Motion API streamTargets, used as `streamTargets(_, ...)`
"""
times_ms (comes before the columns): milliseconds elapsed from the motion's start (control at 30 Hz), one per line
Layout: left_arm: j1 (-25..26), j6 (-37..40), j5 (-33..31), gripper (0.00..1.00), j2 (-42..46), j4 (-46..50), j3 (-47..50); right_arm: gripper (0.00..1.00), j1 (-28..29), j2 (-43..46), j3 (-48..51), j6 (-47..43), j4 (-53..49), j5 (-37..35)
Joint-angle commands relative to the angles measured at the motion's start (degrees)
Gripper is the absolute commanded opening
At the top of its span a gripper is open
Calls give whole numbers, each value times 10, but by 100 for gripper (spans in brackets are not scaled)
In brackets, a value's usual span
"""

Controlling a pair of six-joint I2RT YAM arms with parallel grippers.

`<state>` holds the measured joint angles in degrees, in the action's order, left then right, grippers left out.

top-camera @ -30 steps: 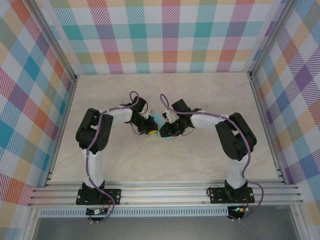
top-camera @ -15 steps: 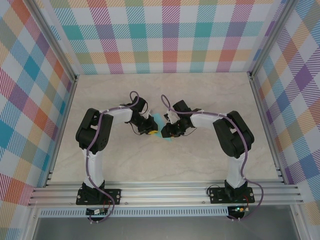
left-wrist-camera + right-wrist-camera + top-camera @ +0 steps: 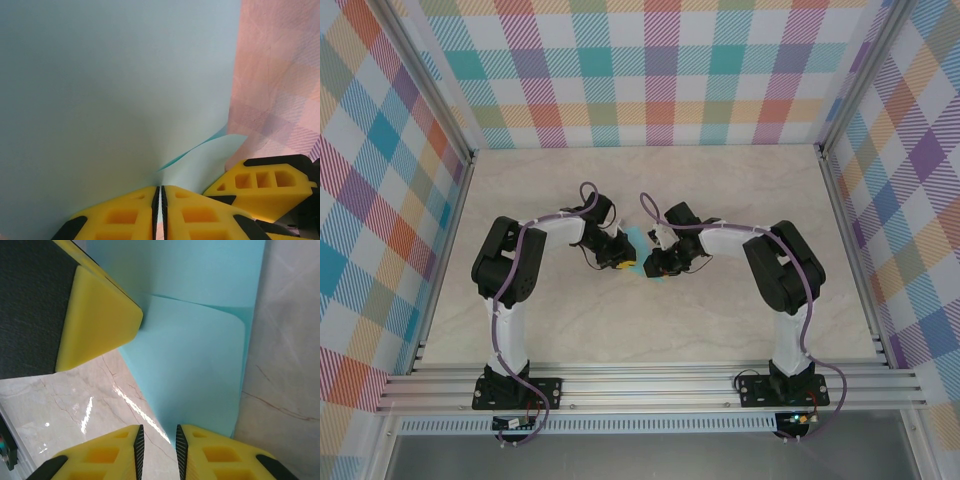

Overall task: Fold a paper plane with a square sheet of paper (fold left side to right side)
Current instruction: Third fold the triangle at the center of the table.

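Yellow-fingered, two grippers meet over the middle of the table (image 3: pixel 740 190), with one turquoise sheet (image 3: pixel 642 240) between them. The left gripper (image 3: pixel 161 189) is clenched on the sheet's near edge, and the paper billows beyond. The right gripper (image 3: pixel 159 430) straddles a corner, jaws a slit apart. Its wrist view adds a curled flap farther on.

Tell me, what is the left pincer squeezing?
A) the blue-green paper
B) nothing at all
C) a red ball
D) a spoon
A: in the left wrist view the left pincer has its jaws shut tight on the edge of the paper.
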<state>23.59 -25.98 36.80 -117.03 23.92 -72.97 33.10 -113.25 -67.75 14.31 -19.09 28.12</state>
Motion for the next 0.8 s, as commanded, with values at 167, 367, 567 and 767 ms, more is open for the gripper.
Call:
streamTargets(167, 8, 10, -18, 16, 58, 54, -12, 14, -1, -21, 8, -24, -61, -46)
streamTargets(367, 18, -3, 17, 15, 79, 43, -8, 4, -1, -29, 9, -24, -67, -52)
streamTargets(567, 42, -24, 33, 11, 48, 13, -5, 0, -1, -33, 7, -25, -67, -56)
streamTargets(767, 55, -34, 36, 9, 9, 4, -28, 0, 0, -34, 6, -26, -70, -56)
